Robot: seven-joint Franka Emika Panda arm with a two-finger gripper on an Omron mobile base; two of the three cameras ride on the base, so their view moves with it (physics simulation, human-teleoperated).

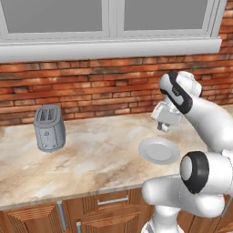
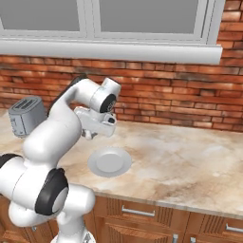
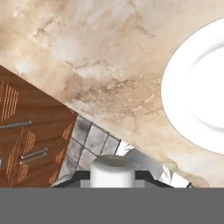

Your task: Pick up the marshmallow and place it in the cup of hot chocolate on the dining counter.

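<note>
1. Brick wall (image 1: 91, 86) of red-brown rough courses closes the far side of the table, under a pale window sill (image 2: 118, 50) with grey panes above it
2. Table (image 1: 100, 154): a beige marbled stone slab with a smooth face. Its near edge runs along above wooden drawer fronts (image 2: 142, 218) with metal bar handles. A wide bare stretch lies between toaster and plate, and the right base view shows more bare stone to the right of the plate
3. Arm (image 1: 205, 118): glossy white shells with dark joints. It bends over the near edge and reaches above the table beside the plate
4. Toaster (image 1: 49, 128): a grey metal box with rounded corners and two top slots. It stands upright toward the left of the table, well apart from the plate
5. Plate (image 2: 110, 162): round, flat, pale grey-white with a shallow rim. It sits near the front edge of the table. In the hand view its curved rim fills the right side
6. End effector (image 1: 164, 124): hangs above the table, beside the plate, clear of the stone. Its fingers are closed on the marshmallow
7. Marshmallow (image 3: 111, 170): a small white stubby cylinder with a smooth flat top, gripped between the dark fingertips (image 3: 144, 176) at the bottom of the hand view, over the table's edge with tiled floor (image 3: 89, 140) below
</note>
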